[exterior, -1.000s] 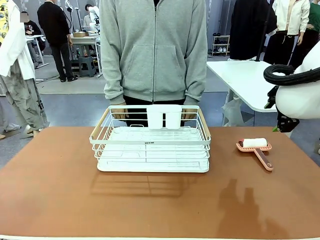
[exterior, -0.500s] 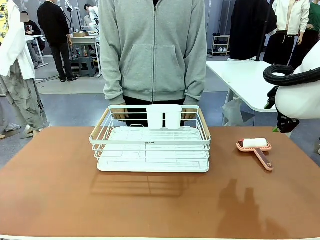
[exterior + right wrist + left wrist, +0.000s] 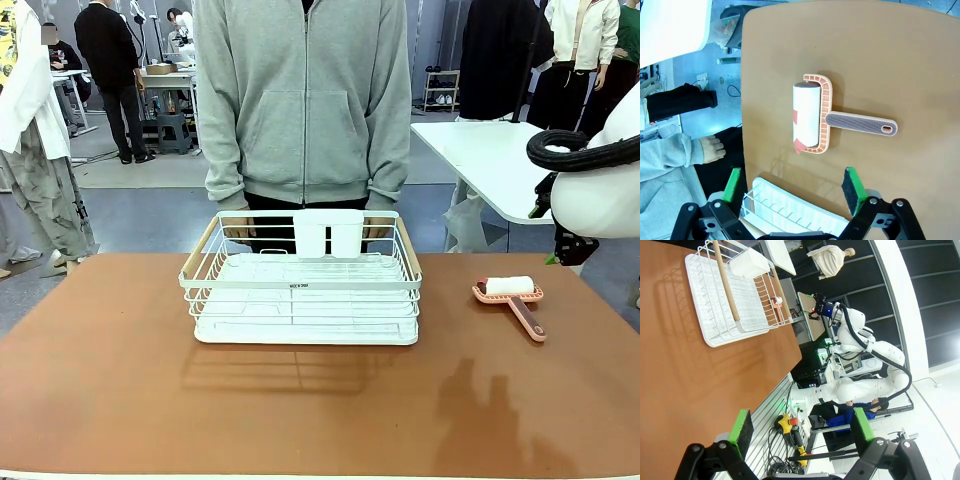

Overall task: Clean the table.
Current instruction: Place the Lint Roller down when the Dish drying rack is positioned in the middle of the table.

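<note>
Grippers open and empty above a terracotta table holding a rack and a lint roller.

Table (image 3: pixel 100 380) spreads across the front view with a white wire rack (image 3: pixel 302 290) at its middle and a pink lint roller (image 3: pixel 512 297) lying well apart to the right, near the far edge. A person in a grey hoodie (image 3: pixel 305 100) stands at the far side, hands (image 3: pixel 238 225) down just behind the rack. From the right wrist, the right gripper (image 3: pixel 792 192) hangs above the roller (image 3: pixel 815 120), green pads (image 3: pixel 852 190) spread wide with nothing between them (the roller's white drum lies flat, handle pointing away from it). The left gripper (image 3: pixel 802 432) is likewise wide apart and empty, off the table's near edge, with the rack (image 3: pixel 732 295) farther off.
</note>
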`<state>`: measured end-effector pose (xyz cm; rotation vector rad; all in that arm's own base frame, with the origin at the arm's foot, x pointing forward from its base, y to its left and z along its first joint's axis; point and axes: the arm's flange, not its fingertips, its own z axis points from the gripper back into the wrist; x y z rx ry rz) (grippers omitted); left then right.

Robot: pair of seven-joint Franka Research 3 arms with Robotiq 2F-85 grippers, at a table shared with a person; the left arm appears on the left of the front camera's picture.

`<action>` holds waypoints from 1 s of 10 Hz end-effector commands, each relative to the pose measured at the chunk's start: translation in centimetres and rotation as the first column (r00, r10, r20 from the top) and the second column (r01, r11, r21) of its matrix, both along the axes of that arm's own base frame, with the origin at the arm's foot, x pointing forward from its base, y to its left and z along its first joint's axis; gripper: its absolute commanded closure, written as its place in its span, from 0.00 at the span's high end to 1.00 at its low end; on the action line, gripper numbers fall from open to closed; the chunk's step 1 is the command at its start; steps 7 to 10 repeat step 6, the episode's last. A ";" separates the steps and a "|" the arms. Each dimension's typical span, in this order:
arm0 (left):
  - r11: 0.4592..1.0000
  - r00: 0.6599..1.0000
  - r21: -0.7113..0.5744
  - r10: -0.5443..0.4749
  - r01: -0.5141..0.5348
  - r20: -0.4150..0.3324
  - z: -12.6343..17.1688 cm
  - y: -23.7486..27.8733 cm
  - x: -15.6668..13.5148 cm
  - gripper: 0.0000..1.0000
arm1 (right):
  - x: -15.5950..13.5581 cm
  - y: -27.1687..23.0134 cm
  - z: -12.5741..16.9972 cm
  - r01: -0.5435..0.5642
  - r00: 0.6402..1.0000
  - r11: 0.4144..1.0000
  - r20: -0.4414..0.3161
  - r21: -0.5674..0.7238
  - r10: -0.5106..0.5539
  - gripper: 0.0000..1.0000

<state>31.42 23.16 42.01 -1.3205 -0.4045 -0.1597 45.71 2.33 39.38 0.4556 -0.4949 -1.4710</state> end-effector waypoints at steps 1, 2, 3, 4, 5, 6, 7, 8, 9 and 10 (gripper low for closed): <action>1.000 1.000 -0.004 -0.005 0.005 0.011 0.2 0.1 -0.5 1.00 | 0.0 0.0 0.1 0.000 1.000 1.000 0.006 0.002 0.000 1.00; 1.000 1.000 -0.004 -0.005 0.005 0.011 0.2 0.1 -0.5 1.00 | 0.0 0.0 0.1 0.000 1.000 1.000 0.006 0.002 0.000 1.00; 1.000 1.000 -0.004 -0.005 0.005 0.011 0.2 0.1 -0.5 1.00 | 0.0 0.0 0.1 0.000 1.000 1.000 0.006 0.002 0.000 1.00; 1.000 1.000 -0.004 -0.005 0.005 0.011 0.2 0.1 -0.5 1.00 | 0.0 0.0 0.1 0.000 1.000 1.000 0.006 0.002 0.000 1.00; 1.000 1.000 -0.004 -0.005 0.005 0.011 0.2 0.1 -0.5 1.00 | 0.0 0.0 0.1 0.000 1.000 1.000 0.006 0.002 0.000 1.00; 1.000 1.000 -0.004 -0.005 0.005 0.011 0.2 0.1 -0.5 1.00 | 0.0 0.0 0.1 0.000 1.000 1.000 0.006 0.002 0.000 1.00; 1.000 1.000 -0.004 -0.005 0.005 0.011 0.2 0.1 -0.5 1.00 | 0.0 0.0 0.1 0.000 1.000 1.000 0.006 0.002 0.000 1.00; 1.000 1.000 -0.004 -0.005 0.005 0.011 0.2 0.1 -0.5 1.00 | 0.0 0.0 0.1 0.000 1.000 1.000 0.006 0.002 0.000 1.00; 1.000 1.000 -0.004 -0.005 0.005 0.011 0.2 0.1 -0.5 1.00 | 0.0 0.0 0.1 0.000 1.000 1.000 0.006 0.002 0.000 1.00; 1.000 1.000 -0.004 -0.005 0.005 0.011 0.2 0.1 -0.5 1.00 | 0.0 0.0 0.1 0.000 1.000 1.000 0.006 0.002 0.000 1.00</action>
